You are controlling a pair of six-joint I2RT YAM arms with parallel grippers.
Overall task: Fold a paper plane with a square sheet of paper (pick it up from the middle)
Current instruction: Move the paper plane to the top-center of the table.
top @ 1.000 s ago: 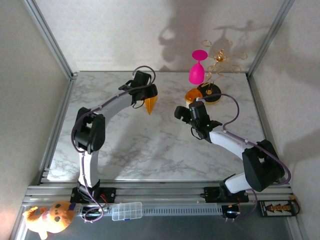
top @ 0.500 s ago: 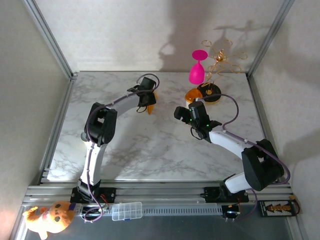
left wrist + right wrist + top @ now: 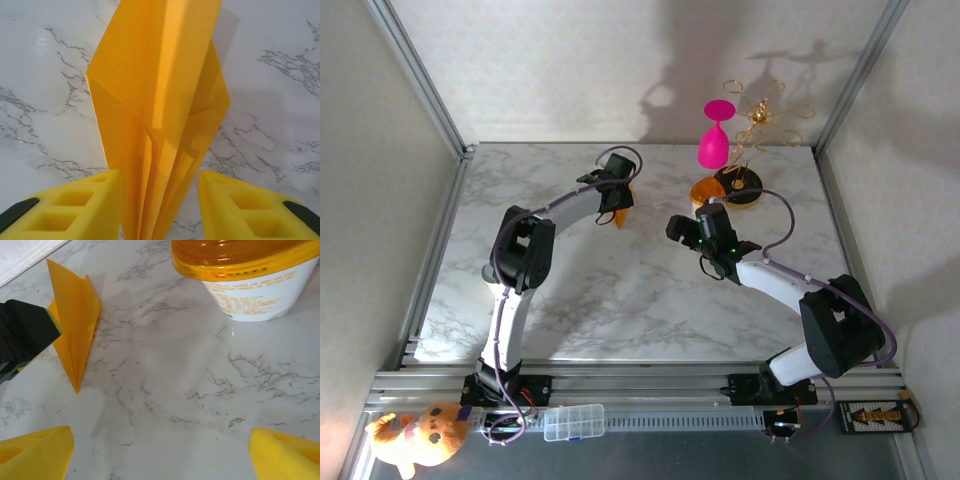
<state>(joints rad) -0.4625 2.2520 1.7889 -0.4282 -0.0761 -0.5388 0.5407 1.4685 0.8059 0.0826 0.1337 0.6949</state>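
The left hand (image 3: 160, 200) stands about half open astride the paper plane (image 3: 160, 90), a creased orange dart at the far middle of the table (image 3: 280, 125). I cannot tell whether its fingers (image 3: 75, 205) actually press the paper, and an uneven pinch could splay or crumple the loose layers or let the dart slip out. The right hand (image 3: 160, 455) gapes wide and empty just to the right, near enough that a careless reach could knock the dart, and further right a white cup (image 3: 245, 290) has its orange lid on, contents hidden.
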